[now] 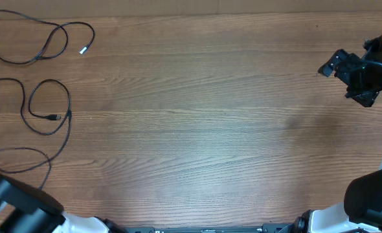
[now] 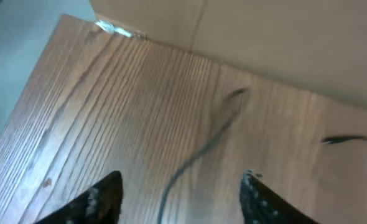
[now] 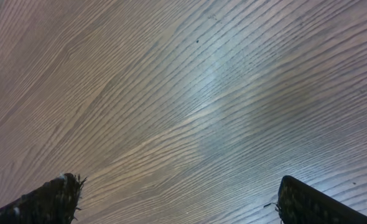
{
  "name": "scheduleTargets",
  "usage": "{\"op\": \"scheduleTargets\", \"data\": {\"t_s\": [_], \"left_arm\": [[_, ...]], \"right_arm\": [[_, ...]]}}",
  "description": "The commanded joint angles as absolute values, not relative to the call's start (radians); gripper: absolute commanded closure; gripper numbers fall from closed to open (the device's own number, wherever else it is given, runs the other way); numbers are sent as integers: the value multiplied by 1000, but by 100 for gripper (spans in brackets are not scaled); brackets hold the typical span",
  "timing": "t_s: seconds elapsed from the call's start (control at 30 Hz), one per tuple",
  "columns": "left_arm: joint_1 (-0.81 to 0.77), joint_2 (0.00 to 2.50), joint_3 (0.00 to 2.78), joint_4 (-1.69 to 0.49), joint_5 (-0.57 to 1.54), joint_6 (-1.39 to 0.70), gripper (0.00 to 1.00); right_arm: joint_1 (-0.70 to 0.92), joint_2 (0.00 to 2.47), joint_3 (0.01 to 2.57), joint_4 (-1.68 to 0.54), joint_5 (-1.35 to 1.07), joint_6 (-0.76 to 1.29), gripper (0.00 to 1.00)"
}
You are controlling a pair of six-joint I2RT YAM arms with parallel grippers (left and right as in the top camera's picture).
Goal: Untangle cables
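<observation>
Looks pretty much done to me — upper cable (image 1: 83,50) and lower cable (image 1: 54,117) lie apart in loose loops on the left of the table (image 1: 210,116), left hand (image 2: 182,180) open over a cord (image 2: 199,154) without pinching it, right hand (image 3: 180,182) wide open and empty — maybe just tidying to go.

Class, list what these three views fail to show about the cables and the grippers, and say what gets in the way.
- Overhead: the lower cable leaves the left edge, so whether it is one cord or two cannot be told.
- Overhead: its plug is too small to identify.
- Left wrist: a blurred cable lies between the left gripper fingers; which cable is unclear.
- Overhead: the frame corner cuts that gripper off.
</observation>
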State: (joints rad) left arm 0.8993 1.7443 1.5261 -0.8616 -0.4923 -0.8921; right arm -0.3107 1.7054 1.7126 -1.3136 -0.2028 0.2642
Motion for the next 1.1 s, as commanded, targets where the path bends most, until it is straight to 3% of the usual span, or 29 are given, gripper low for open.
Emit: {"op": "scheduleTargets", "data": {"t_s": [0.0,0.37,0.5,0.67,1.07], "left_arm": [[902,1807,1514,-844,-495,-744,36],[893,1811,1518,-863,-470,-672,39],[885,1811,1517,-863,-410,-607,50],[887,1825,1494,-852,-349,-553,51],[891,2066,1486,-863,-236,-486,57]], "right_arm": [[-310,1707,1715,-1311,-204,261,0],[-310,1707,1715,-1311,-204,261,0],[-310,1707,1715,-1311,-203,261,0],[-310,1707,1715,-1311,-203,261,0],[-310,1707,1715,-1311,-203,261,0]]}}
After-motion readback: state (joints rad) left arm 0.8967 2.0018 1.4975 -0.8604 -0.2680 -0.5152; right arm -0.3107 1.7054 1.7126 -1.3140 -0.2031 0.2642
